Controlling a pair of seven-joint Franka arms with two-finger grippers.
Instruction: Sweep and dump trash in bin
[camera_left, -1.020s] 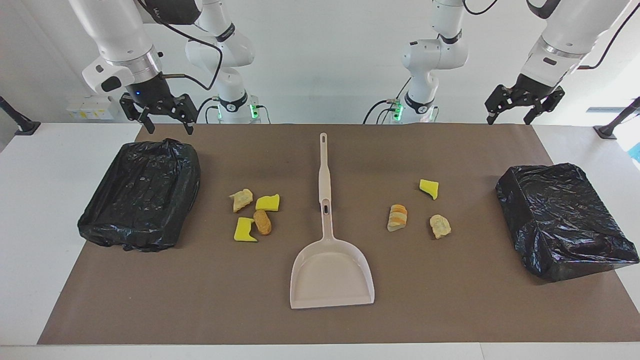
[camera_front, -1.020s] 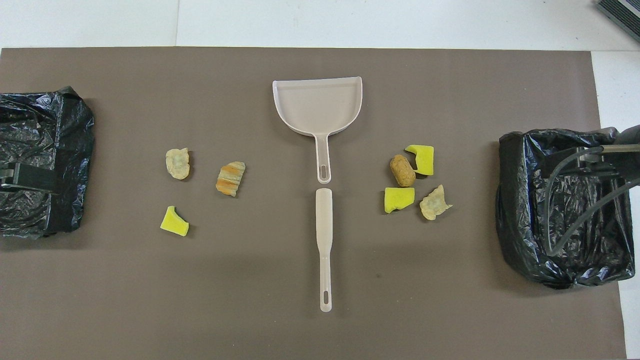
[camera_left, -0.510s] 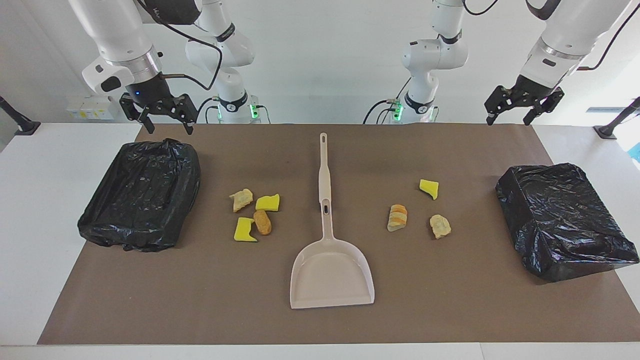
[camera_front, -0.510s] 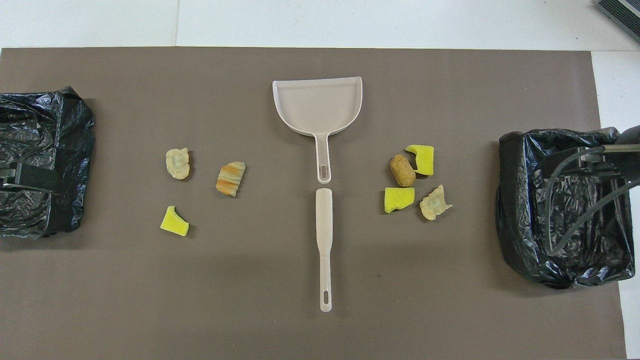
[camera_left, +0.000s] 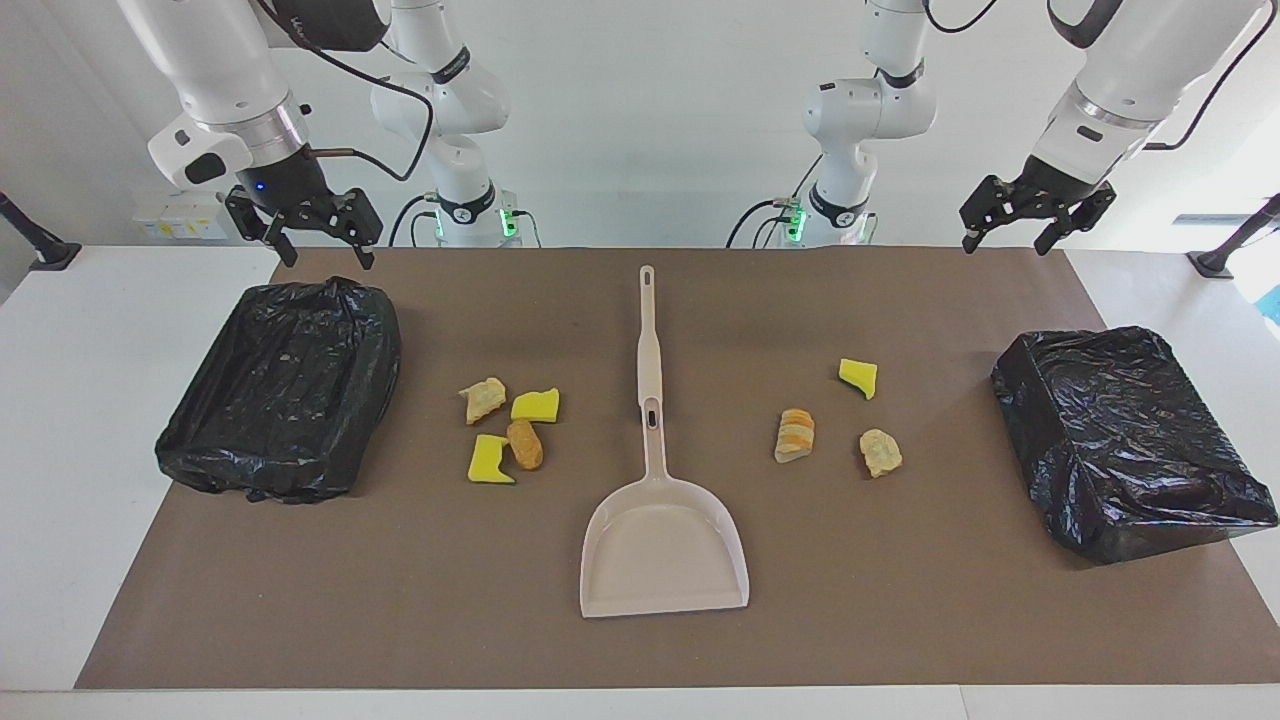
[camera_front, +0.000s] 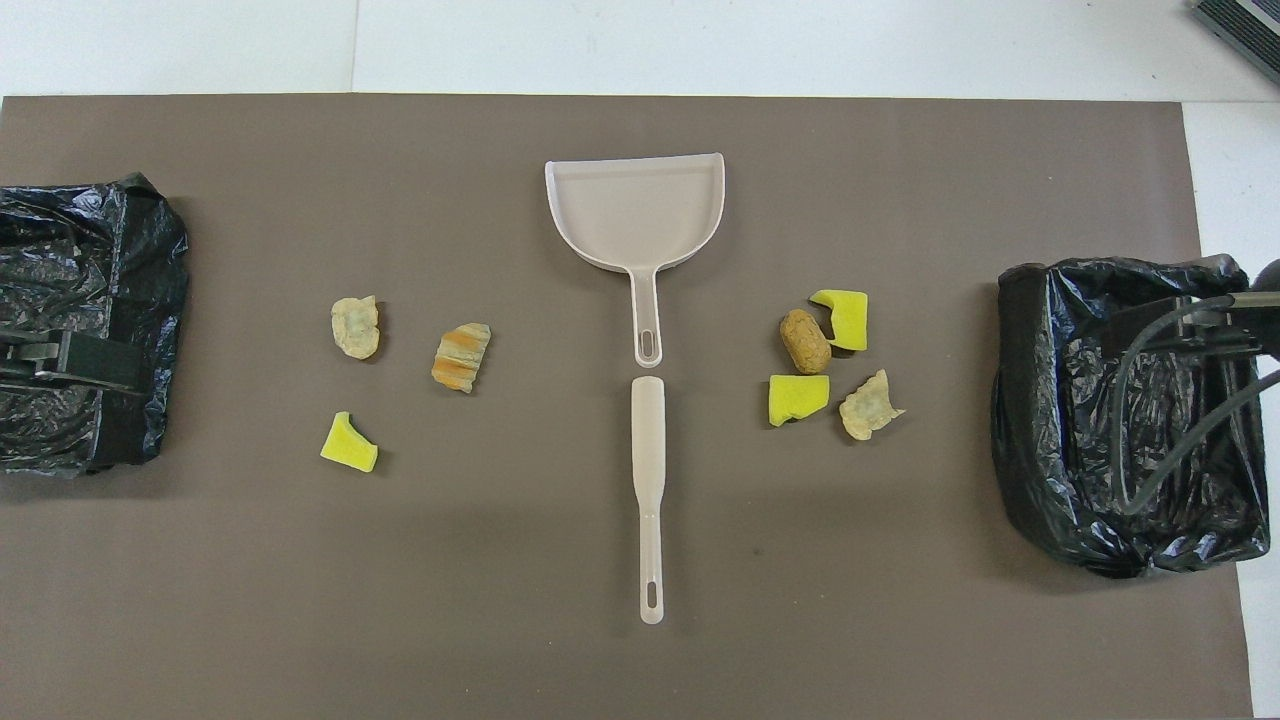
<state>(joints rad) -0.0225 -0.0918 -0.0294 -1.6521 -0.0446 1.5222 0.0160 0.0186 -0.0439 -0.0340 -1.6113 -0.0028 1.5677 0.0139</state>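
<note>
On counter: trash (camera_left: 505, 430) unswept, dustpan (camera_left: 663, 545) and brush (camera_left: 646, 335) untouched. Left hand (camera_left: 1030, 215), right hand (camera_left: 303, 222) raised, fingers apart. Next: grasp both tools.

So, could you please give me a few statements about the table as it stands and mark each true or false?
1. The beige plastic dustpan holds trash. False: it is empty.
2. Four pieces lie toward the right arm's end, three toward the left arm's. True.
3. The right hand grips the beige brush. False: it hangs open in the air by a black bag-lined bin.
4. The left hand is open. True.
</note>
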